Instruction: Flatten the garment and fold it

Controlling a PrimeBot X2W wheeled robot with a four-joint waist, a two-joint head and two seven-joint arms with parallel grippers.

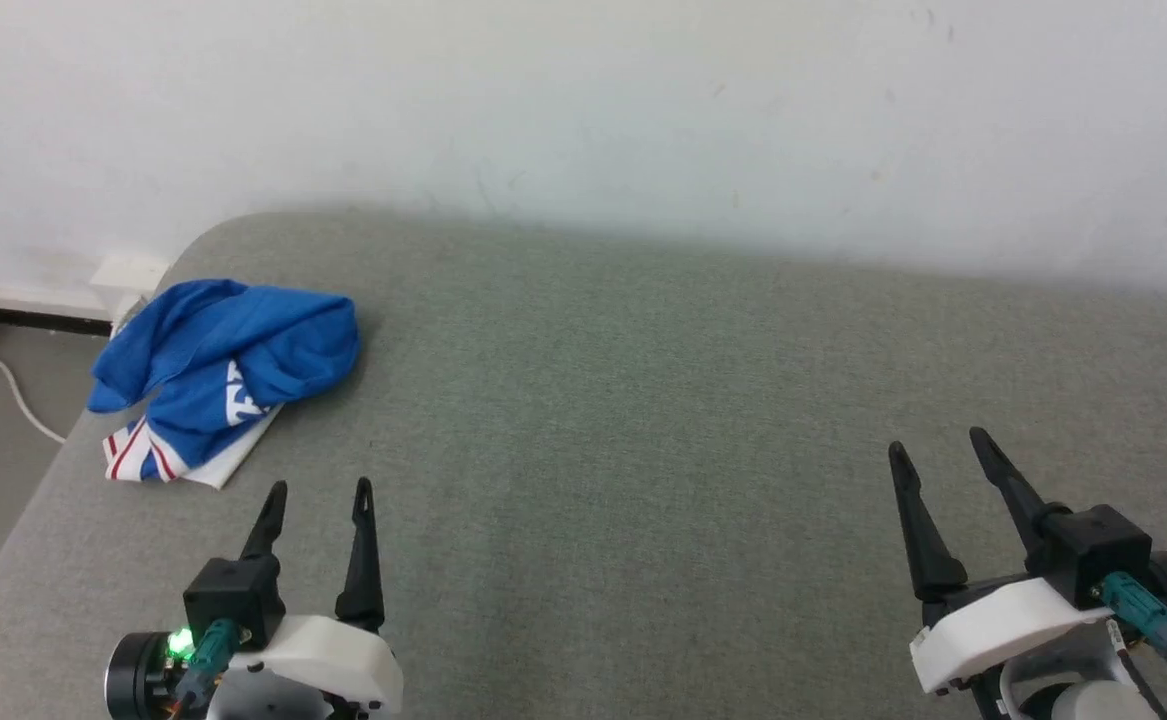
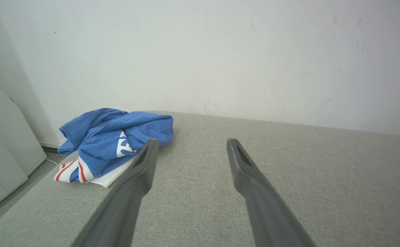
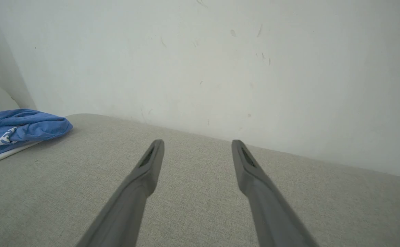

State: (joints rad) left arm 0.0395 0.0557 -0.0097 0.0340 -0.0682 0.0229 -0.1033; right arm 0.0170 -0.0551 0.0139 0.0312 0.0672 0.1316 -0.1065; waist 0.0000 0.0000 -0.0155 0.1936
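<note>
Head view: bunched garment (image 1: pixel 228 360), pad (image 1: pixel 643 450) corner; cable (image 1: pixel 15 393) beside.

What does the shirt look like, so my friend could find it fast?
Look at the wide grey cushion against the white wall. Near its far left corner lies the garment, a crumpled heap. Its bright blue cloth, white lettering and red-striped white trim stand out from the plain grey around it.

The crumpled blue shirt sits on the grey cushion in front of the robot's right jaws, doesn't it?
Not the right: the head view shows the crumpled royal-blue jersey T-shirt on the grey fabric cushion in front of the robot's left jaws.
</note>
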